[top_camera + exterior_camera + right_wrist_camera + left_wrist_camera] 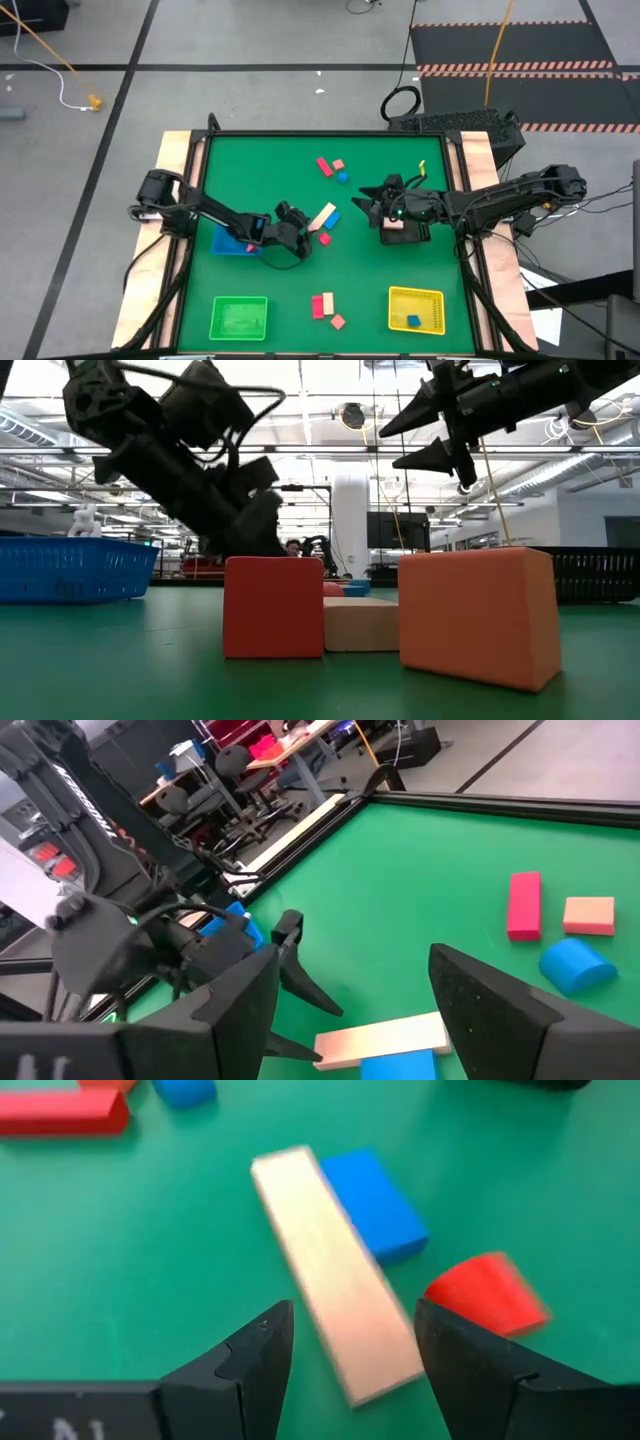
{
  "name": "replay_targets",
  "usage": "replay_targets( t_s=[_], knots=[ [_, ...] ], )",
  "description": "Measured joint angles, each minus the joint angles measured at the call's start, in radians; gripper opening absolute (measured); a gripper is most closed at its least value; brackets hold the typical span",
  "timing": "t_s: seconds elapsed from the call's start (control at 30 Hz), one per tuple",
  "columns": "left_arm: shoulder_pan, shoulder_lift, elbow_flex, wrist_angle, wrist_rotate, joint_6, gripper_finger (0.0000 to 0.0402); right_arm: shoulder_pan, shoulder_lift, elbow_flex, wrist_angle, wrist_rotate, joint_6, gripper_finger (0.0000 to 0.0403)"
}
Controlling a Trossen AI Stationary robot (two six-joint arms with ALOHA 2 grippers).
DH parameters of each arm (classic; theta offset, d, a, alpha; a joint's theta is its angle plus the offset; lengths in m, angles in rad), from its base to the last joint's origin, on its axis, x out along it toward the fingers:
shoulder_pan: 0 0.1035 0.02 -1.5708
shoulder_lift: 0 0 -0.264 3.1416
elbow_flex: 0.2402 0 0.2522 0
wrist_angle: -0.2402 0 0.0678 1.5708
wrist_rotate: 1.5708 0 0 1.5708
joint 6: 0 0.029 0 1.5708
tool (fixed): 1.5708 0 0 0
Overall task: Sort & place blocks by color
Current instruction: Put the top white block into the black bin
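On the green bench (260, 170), the blue tray (228, 243) sits at the left edge, partly under the left arm — presumably the home for blue blocks. The left gripper (305, 238) hangs low with its fingers apart, straddling the near end of the cream bar (323, 217); in my judgement it is lining up to close on that bar. Touching the bar's side lies a blue block (333, 220), and a red block (324, 239) sits just beside the bar's near end, so the grasp is crowded. Near the front edge are the green tray (239, 318), a cluster of red, cream and salmon blocks (324, 307) still unsorted, and the yellow tray (416, 309) with a blue block (414, 321) in it. The right gripper (372, 203) waits above the bench at centre right, fingers spread and empty.

The left wrist view alone shows how the cream bar (335, 1273) lies slantwise between the fingers (248, 1365), not square to them. The right wrist view adds the far group — red bar (524, 904), salmon cube (589, 915), blue piece (576, 964). The low view shows the front cluster (385, 615) up close
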Motion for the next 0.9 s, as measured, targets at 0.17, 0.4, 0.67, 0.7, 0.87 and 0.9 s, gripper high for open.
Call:
replay_targets(
  t_s=[0.17,0.4,0.67,0.7,0.87,0.9],
  knots=[
    [0.000,0.015,0.005,0.003,0.000,-0.007,0.0209,0.000,0.000,0.000,0.000,0.000,0.002,0.0247],
    [0.000,0.015,0.005,-0.001,0.010,-0.027,0.0209,0.000,0.000,0.000,-0.001,-0.001,0.004,0.0247],
    [0.000,0.015,0.005,-0.003,0.026,-0.034,0.0209,0.000,0.000,0.000,-0.002,-0.001,0.004,0.0247],
    [0.000,0.015,0.005,-0.004,0.028,-0.036,0.0209,0.000,0.000,0.000,-0.002,-0.001,0.004,0.0247],
    [0.000,0.004,0.005,-0.002,0.047,-0.086,0.0209,0.000,0.000,0.000,-0.002,-0.001,0.004,0.0247],
    [0.000,0.003,0.005,0.002,0.047,-0.094,0.0209,0.000,0.000,0.000,-0.003,-0.001,0.004,0.0247]
  ],
)
